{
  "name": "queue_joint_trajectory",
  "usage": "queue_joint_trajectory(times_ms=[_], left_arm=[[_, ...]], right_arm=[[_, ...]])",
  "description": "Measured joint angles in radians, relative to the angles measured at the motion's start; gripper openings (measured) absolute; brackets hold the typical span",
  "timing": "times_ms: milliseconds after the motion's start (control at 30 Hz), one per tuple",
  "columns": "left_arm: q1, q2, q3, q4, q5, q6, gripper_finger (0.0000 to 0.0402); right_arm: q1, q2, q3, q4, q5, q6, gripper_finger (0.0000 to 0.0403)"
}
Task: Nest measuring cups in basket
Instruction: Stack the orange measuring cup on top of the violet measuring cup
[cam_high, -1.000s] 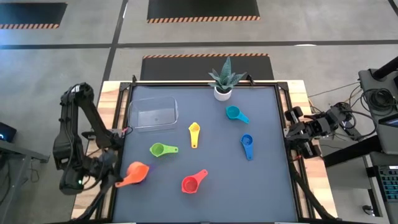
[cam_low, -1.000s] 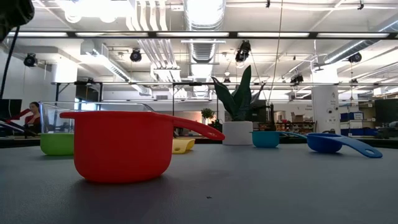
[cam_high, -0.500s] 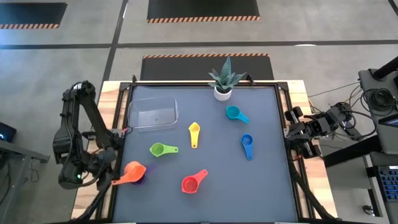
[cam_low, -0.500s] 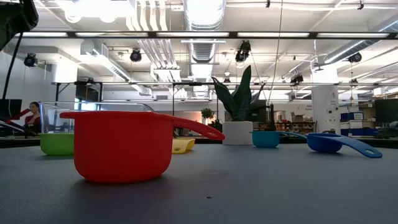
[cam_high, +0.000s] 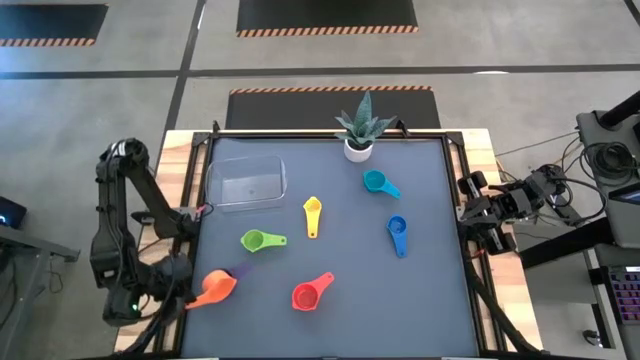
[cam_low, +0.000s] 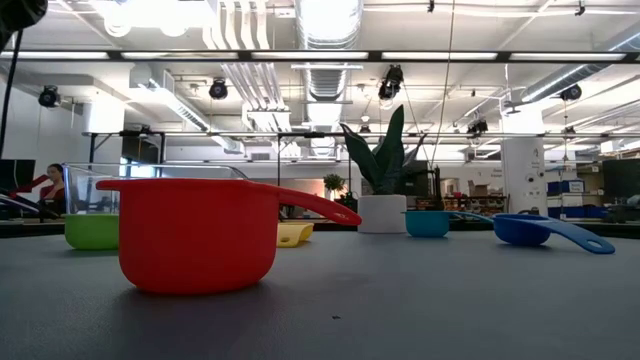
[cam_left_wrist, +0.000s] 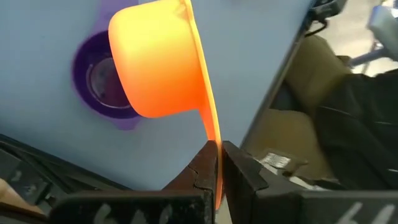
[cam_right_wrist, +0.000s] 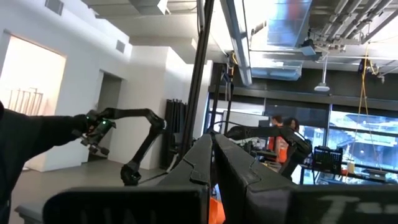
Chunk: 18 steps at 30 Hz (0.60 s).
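Nearest, at the table's front left corner: left gripper (cam_left_wrist: 217, 163) pinched tight on the flat handle of the orange plastic measuring cup (cam_high: 215, 288), held just above the small purple plastic cup (cam_left_wrist: 102, 81) resting on the dark mat. Next along the front, red plastic cup (cam_high: 307, 295). Mid-table: green cup (cam_high: 254, 240), yellow cup (cam_high: 312, 212), blue cup (cam_high: 397, 231). Farther back: clear rectangular plastic basket (cam_high: 218, 196) at left, teal cup (cam_high: 376, 182), white potted plant (cam_high: 358, 148). Off the right edge, right gripper (cam_right_wrist: 212, 163) closed on nothing, parked.
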Motion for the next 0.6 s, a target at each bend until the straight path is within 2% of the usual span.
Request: queue_joint_trajectory(times_ms=[233, 600], left_arm=[[0.0, 0.031, -0.001, -0.007, 0.057, -0.057, 0.0], [0.001, 0.033, -0.001, -0.017, 0.059, -0.086, 0.0005]], right_arm=[[0.0, 0.0, 0.0, 0.003, 0.0, -0.007, 0.0009], [0.0, 0.0, 0.0, 0.004, 0.0, -0.014, 0.0009]])
